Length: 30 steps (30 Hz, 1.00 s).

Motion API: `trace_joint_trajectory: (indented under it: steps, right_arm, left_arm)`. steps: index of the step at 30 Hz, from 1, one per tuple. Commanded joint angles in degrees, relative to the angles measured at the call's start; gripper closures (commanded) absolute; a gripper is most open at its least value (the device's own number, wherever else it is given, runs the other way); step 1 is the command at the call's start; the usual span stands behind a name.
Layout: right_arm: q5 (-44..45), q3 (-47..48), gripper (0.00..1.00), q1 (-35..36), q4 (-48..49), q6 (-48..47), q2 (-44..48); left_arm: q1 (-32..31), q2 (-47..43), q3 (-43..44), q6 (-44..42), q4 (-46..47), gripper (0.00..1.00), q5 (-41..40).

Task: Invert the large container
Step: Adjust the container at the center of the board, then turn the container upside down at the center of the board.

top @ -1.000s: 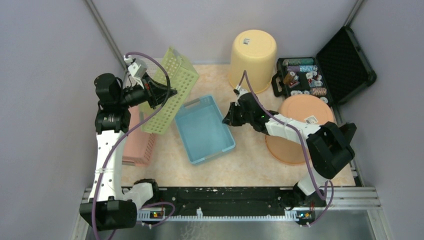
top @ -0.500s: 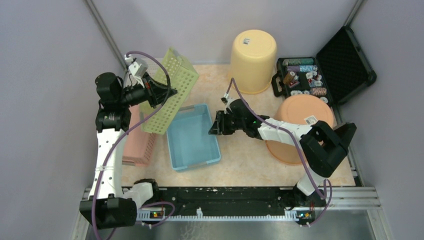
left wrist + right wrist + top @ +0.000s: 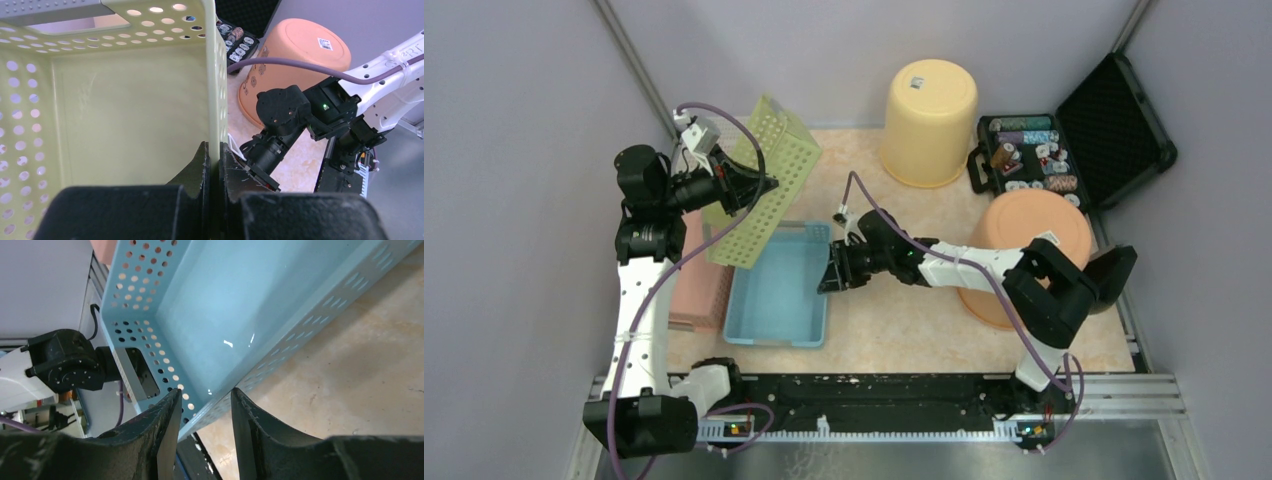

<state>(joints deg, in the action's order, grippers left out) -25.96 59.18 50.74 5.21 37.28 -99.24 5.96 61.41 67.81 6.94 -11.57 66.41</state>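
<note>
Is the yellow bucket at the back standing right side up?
No, the yellow bucket stands upside down, its flat labelled bottom facing up.

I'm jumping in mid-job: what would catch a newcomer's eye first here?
The green basket stands out first, held up and tilted at back left, with its wall pinched in the left tool. Next comes the blue bin at centre, with the right tool open astride its right rim.
</note>
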Motion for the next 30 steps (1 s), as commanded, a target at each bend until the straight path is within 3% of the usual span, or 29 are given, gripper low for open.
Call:
trace_joint_trajectory:
  steps: [1, 8, 14, 17, 25, 30]
  right_arm:
    - [-0.6, 4.0, 0.59, 1.4, 1.0, -3.4, -0.7]
    - [3.4, 7.5, 0.55, -0.6, -4.6, -13.0, 2.9]
    - [-0.4, 6.7, 0.39, -6.2, -3.7, -20.7, 7.6]
    - [-3.7, 6.7, 0.35, -9.8, -3.3, -22.4, 9.9]
    - [-8.9, 4.3, 0.32, -15.2, 0.5, -28.1, 15.8]
    - [-11.0, 3.4, 0.30, -17.9, 2.6, -30.0, 18.0]
  left_arm:
    - [0.3, -0.8, 1.8, -1.0, 3.0, 1.00, 0.5]
    - [0.3, -0.8, 1.5, -0.3, 3.8, 1.00, 1.5]
    - [0.1, 0.4, 1.3, 4.4, 8.4, 1.00, 5.4]
    - [-0.4, 2.1, 1.0, 10.3, 16.2, 1.00, 8.6]
    - [-1.3, 4.5, 1.8, 22.8, 26.0, 1.00, 10.6]
    - [-1.9, 5.5, -2.6, 38.2, 42.3, 1.00, 10.2]
